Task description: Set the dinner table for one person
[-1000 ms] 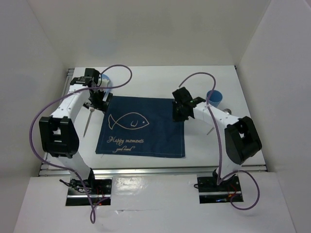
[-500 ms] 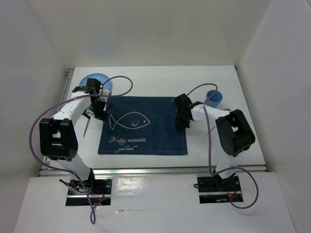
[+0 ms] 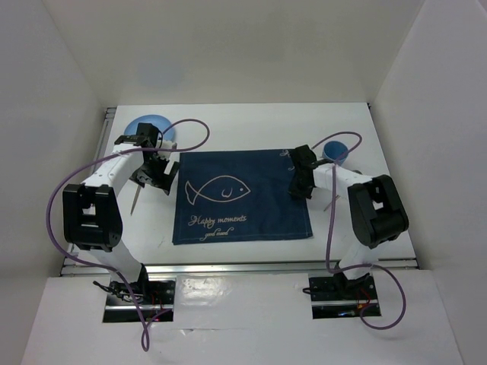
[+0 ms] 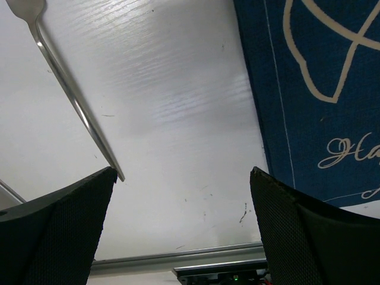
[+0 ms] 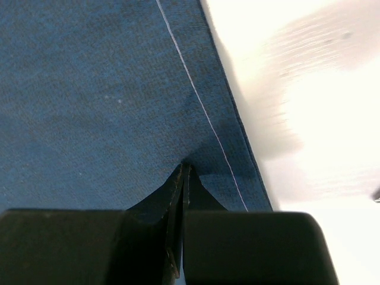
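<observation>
Dinner table (image 3: 243, 125) | step: placemat (image 3: 240, 196) positioning | right gripper (image 5: 184, 172) pinched shut on its right hem | left gripper (image 4: 183, 175) wide, empty | next: release, then fetch plate (image 3: 141, 123)

3 plain white panels box the cell: back wall (image 3: 243, 53) at 12 o'clock, side walls at 9 o'clock (image 3: 38, 114) and 3 o'clock (image 3: 441, 114), all matte and bare. Only furniture is the dinner table (image 3: 243, 125), flat white top with a faint grain (seen from the left wrist). Metal rail (image 3: 243, 266) runs along its 6 o'clock edge, a 2nd rail (image 3: 104, 152) along the 9 o'clock edge. White ledge (image 3: 243, 319) sits in front at 6 o'clock. Light is soft and even, with faint shadows on the back wall and glare streaks on the top.
</observation>
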{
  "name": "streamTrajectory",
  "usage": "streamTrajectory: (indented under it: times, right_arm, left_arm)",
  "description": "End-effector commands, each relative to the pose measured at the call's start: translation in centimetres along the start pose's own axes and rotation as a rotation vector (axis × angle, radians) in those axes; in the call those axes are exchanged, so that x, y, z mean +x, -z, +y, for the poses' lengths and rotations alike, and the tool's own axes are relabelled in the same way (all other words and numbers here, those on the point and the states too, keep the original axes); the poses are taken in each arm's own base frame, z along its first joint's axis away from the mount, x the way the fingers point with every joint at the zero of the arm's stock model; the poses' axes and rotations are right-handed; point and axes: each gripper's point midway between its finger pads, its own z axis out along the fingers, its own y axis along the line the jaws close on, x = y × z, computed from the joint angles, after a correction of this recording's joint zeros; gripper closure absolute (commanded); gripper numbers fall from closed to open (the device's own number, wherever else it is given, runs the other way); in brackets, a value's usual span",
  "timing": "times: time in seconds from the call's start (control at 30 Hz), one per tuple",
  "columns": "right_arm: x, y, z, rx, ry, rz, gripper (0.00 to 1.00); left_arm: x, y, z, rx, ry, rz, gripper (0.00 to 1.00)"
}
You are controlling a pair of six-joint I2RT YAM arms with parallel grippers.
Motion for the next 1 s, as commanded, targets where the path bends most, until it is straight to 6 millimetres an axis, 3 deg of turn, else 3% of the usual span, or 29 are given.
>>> streamTrajectory:
  times: [0.0,0.13,0.23,0.3,0.33,0.4,0.5,0.53,0.57,0.63,0.7,0.87,0.97]
  right_arm:
    - [0.3,-0.4,-3.1,0.092,-0.021,0.006,1.0]
    - [0.8,0.0,-2.5,0.038,-0.06,0.011,1.0]
    - [-0.4,1.1,-1.7,0.005,-0.067,-0.027,0.97]
    - [-1.5,3.2,-0.7,-0.038,-0.048,-0.071,0.78]
    - [-3.0,4.4,-0.4,-0.025,-0.045,-0.131,0.56]
    - [-4.1,7.1,-0.9,-0.019,-0.055,-0.186,0.48]
    - [-5.1,9.9,-1.5,-0.019,-0.067,-0.246,0.46]
    - [-4.4,10.8,-3.1,0.0,-0.116,-0.257,0.46]
    - [-4.3,11.3,-3.2,-0.004,-0.134,-0.26,0.46]
    - [-3.7,10.5,-6.2,0.054,-0.211,-0.242,0.46]
    - [-4.5,10.4,-8.9,0.076,-0.304,-0.26,0.46]
    - [-5.1,9.3,-12.8,0.096,-0.499,-0.281,0.43]
    - [-6.2,8.0,-13.9,0.08,-0.575,-0.307,0.42]
  left_arm:
    - [-1.0,0.5,-0.2,0.012,0.0,-0.025,0.0]
    - [-0.6,0.1,-0.3,0.016,0.0,-0.007,0.0]
    - [-0.5,0.1,-0.1,0.005,0.0,-0.005,0.0]
    - [-0.6,0.3,-0.1,0.005,0.0,-0.005,0.0]
    - [-0.6,0.3,0.1,-0.008,0.0,-0.002,0.0]
    - [-0.9,0.5,0.4,-0.019,0.0,-0.01,0.0]
    - [-1.4,1.1,0.3,-0.015,0.0,-0.033,0.0]
    - [-1.8,1.2,0.2,-0.003,0.0,-0.045,0.0]
    - [-1.8,1.2,0.2,-0.002,0.0,-0.046,0.0]
    - [-1.9,1.5,0.0,0.005,0.009,-0.056,0.0]
    - [-1.9,1.5,-0.2,0.014,0.009,-0.059,0.0]
    - [-1.3,1.3,-0.3,0.017,-0.002,-0.045,0.0]
    - [-0.7,1.0,-0.2,0.009,-0.011,-0.036,0.0]
